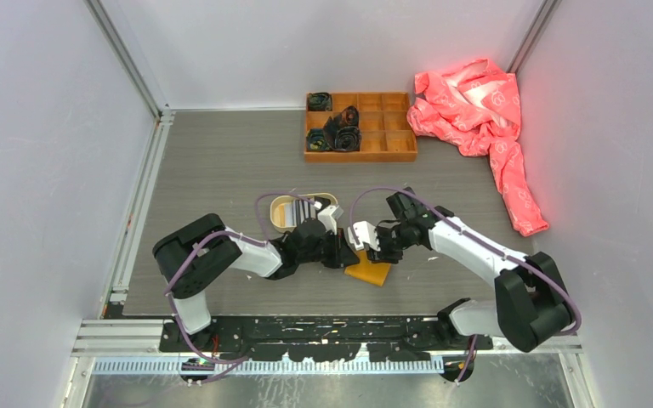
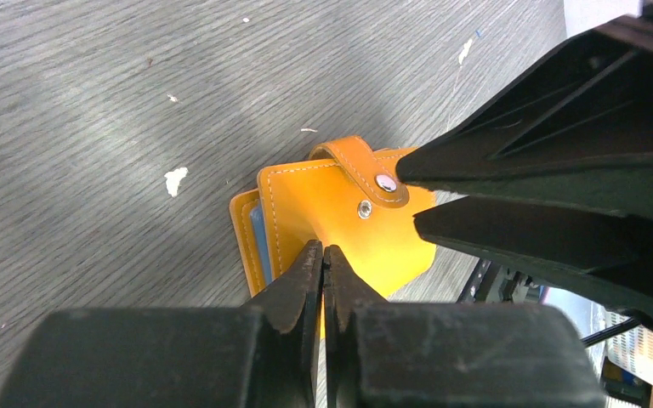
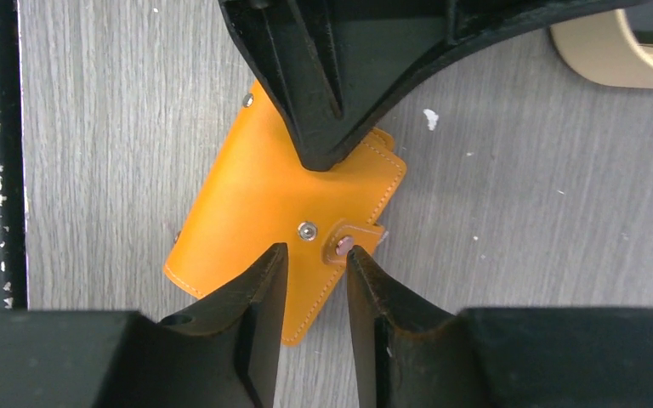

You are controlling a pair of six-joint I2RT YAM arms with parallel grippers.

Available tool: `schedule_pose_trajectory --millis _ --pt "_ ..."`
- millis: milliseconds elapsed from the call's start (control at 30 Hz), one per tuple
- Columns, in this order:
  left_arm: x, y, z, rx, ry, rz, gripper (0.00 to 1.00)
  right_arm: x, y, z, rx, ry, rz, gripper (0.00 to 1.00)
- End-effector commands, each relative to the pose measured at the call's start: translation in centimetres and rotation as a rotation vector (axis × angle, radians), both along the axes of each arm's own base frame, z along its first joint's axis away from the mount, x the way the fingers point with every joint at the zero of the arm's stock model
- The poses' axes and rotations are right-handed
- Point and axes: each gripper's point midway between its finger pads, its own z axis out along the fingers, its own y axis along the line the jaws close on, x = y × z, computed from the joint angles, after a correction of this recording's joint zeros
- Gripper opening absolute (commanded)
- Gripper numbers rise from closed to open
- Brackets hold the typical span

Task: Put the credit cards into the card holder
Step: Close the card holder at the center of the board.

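The left pincer [image 2: 323, 255] is seen closed, and a sliver of orange between its fingers suggests that one edge of the holder [image 2: 306, 208] is pinched in it. The right pincer [image 3: 315, 255] is held part open and nothing is gripped by it. The strap [image 3: 359, 238] with its snap is found just ahead of the right pincer's fingertips, lying across the holder's far edge and apparently undone.

The holder is seen folded shut and flat on the tabletop [image 1: 221, 161], directly under both pincers and between them. The step in hand is judged to be the opening of the holder.

To do this well, the pinched edge should be kept pressed down so that the holder is not dragged. The strap or the upper leaf alone should be taken by the right pincer and lifted slowly. If both leaves are caught together, the holder may be raised whole and not opened.

Beyond the left pincer, the tray [image 1: 282, 204] is seen with the cards [image 1: 304, 209] standing in it, not yet moved. Farther off, well apart from both pincers, a compartment box [image 1: 361, 155] and a pink cloth [image 1: 476, 102] are left aside.
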Motion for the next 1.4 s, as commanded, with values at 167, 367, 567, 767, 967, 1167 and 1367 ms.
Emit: schedule_pose_trajectory --millis 167,367,567,767,967,1167,1367 --pt "-1.3 1.3 -2.8 0.077 0.05 -0.015 0.03 1.3 1.1 0.2 -0.012 -0.021 -0.004 0.3" --pt "-1.3 1.2 -2.6 0.072 0.05 -0.016 0.03 2.4 1.1 0.6 -0.007 -0.058 -0.062 0.22" --pt "-1.3 1.1 -2.6 0.071 0.052 -0.017 0.03 2.4 1.2 1.0 0.007 -0.073 -0.059 0.3" --pt "-1.4 1.0 -2.6 0.069 0.053 -0.019 0.03 2.3 1.4 0.8 0.008 -0.076 -0.053 0.31" --pt "-1.4 1.0 -2.6 0.069 0.055 -0.02 0.02 2.4 1.6 0.5 -0.004 -0.081 -0.054 0.23" --pt "-1.4 1.1 -2.7 0.072 0.056 -0.019 0.02 2.4 1.5 0.8 -0.01 -0.08 -0.056 0.06" --pt "-1.5 1.2 -2.5 0.072 0.064 -0.012 0.01 0.7 1.3 1.2 -0.004 -0.019 -0.007 0.01"
